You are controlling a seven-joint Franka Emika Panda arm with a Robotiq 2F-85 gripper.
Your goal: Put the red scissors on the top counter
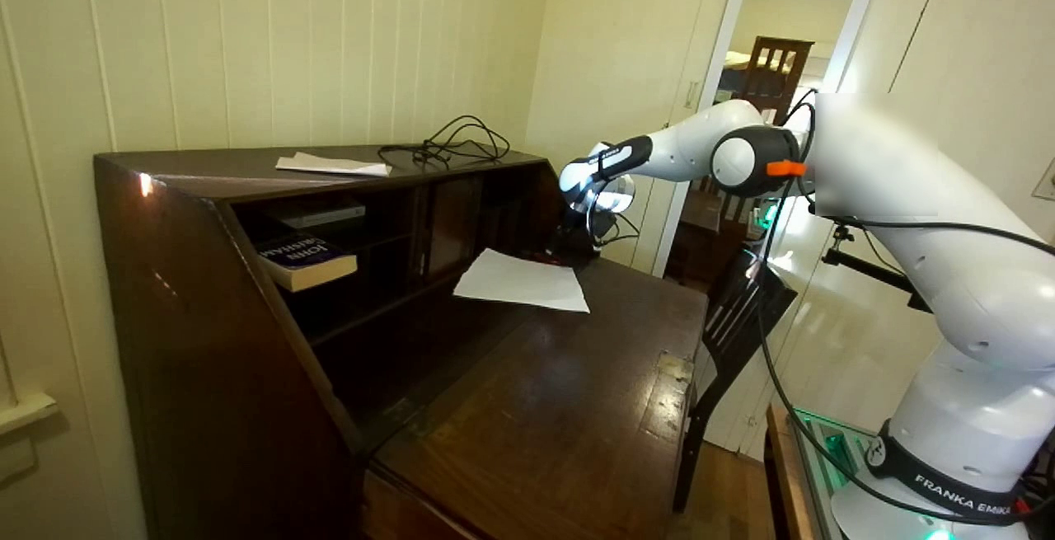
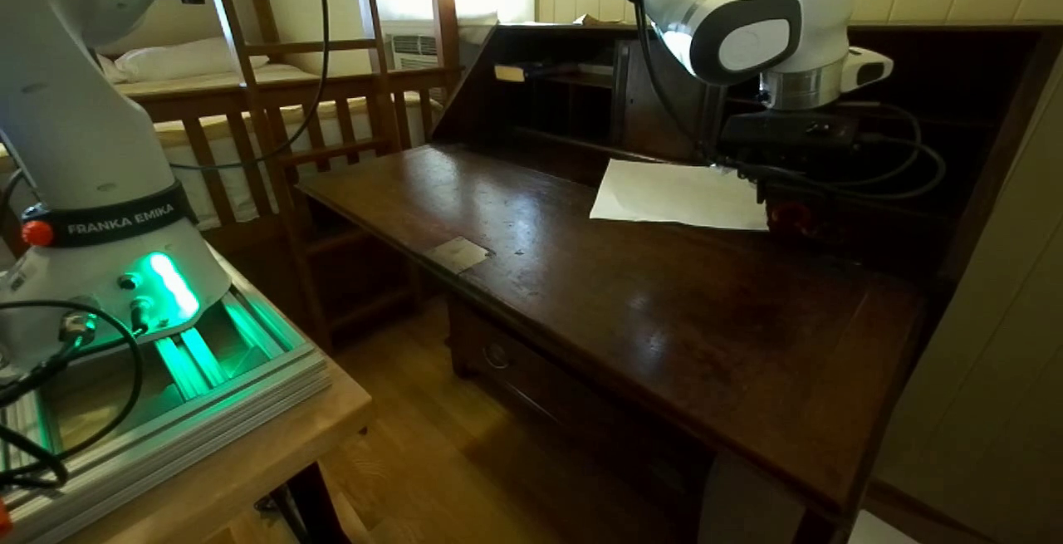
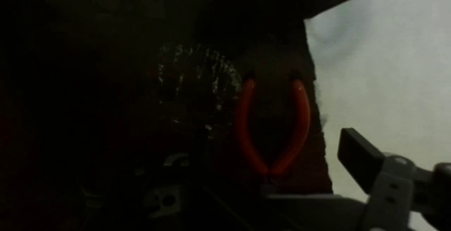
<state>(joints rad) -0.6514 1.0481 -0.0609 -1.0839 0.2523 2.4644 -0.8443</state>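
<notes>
The red scissors [image 3: 303, 118] show in the dark wrist view as two curved red handles spread apart; their lower end is hidden by the gripper body. They lie on the dark writing leaf beside a white paper, and a bit of red shows in both exterior views [image 1: 544, 258] [image 2: 789, 216]. My gripper [image 3: 276, 143] is open, with the red handles between its two fingers; the left finger is hard to see in the dark. In an exterior view the gripper [image 1: 574, 243] is low at the desk's far end. The top counter [image 1: 239, 177] is the long dark-brown board above the cubbies.
A folded white paper [image 1: 330, 164] and a coiled black cable [image 1: 449, 144] lie on the top counter. A white paper sheet [image 1: 527, 280] lies on the writing leaf [image 1: 577, 392]. Books [image 1: 309, 264] sit in the cubbies. A dark chair [image 1: 733, 317] stands beside the desk.
</notes>
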